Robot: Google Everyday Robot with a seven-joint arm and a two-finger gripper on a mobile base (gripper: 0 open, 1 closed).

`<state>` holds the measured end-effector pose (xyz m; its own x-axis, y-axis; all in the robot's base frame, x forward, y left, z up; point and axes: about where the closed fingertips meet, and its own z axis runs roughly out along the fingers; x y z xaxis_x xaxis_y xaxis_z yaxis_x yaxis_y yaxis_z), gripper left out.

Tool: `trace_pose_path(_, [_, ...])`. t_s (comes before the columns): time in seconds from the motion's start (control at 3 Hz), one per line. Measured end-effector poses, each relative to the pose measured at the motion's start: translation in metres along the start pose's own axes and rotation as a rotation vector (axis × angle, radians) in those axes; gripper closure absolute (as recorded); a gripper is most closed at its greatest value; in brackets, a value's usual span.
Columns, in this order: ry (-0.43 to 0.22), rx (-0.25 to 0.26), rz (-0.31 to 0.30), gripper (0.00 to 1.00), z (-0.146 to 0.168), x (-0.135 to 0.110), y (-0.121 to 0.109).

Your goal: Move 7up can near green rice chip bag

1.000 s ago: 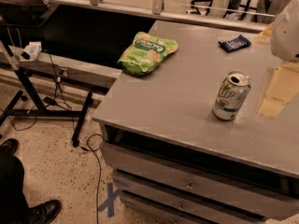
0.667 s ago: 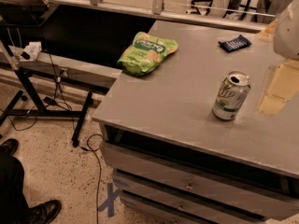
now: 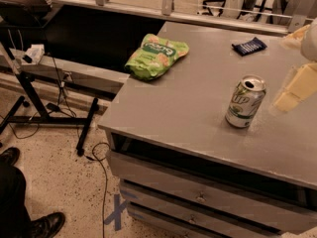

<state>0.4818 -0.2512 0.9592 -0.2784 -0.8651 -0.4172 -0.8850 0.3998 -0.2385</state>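
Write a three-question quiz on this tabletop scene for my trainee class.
1. How many items rest on the table?
2. True or false: the 7up can lies on its side.
3. Where is the gripper? A: on the floor. B: beside the can, at the picture's right edge. C: under the table.
Key: 1: three, namely the 7up can, the green rice chip bag and the dark blue packet. 2: false, it stands upright. 3: B.

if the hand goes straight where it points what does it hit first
Probably the table just beside the 7up can; the hand, at the picture's right edge, angles down-left, but depth is unclear.
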Motion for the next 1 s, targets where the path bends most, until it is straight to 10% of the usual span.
trace_pose_path(1.0, [-0.442,-0.111,0.264,0.0,0.046,0.015,0.01])
